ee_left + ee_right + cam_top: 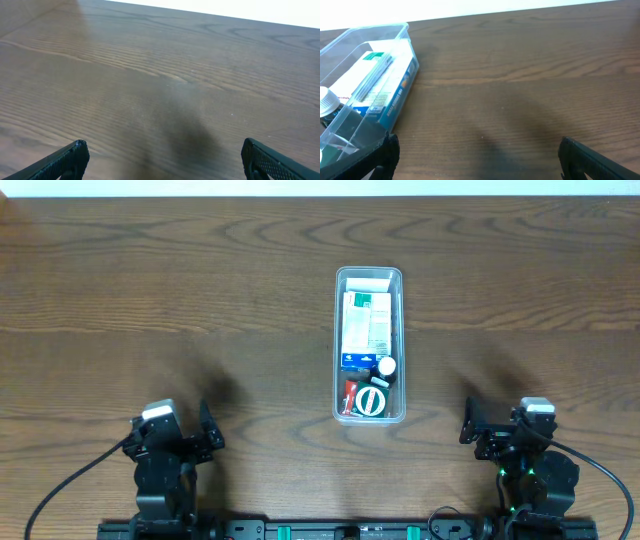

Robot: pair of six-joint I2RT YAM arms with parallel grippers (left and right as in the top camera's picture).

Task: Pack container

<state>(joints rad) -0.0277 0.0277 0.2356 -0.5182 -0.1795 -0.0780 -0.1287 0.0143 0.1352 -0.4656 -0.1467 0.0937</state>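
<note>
- Overhead: the container (337,340) sits mid-counter (150,280), long axis toward the far edge, with boxes (366,320) inside. The left gripper (207,430) and right gripper (468,425) sit by the near edge, well apart from it.
- Left wrist: jaws apart, empty; bare wood only. Little risk.
- Right wrist: jaws apart, empty; container at left. If you reach in, you may snag its rim and drag it.

Container (337,350) mid-table (150,300), long axis 12 to 6 o'clock, with boxes (366,320) in its 12 o'clock end and round-capped items (372,398) in its 6 o'clock end; left hand (210,430) at 8 o'clock, right hand (470,425) at 4 o'clock, both well apart from it.
</note>
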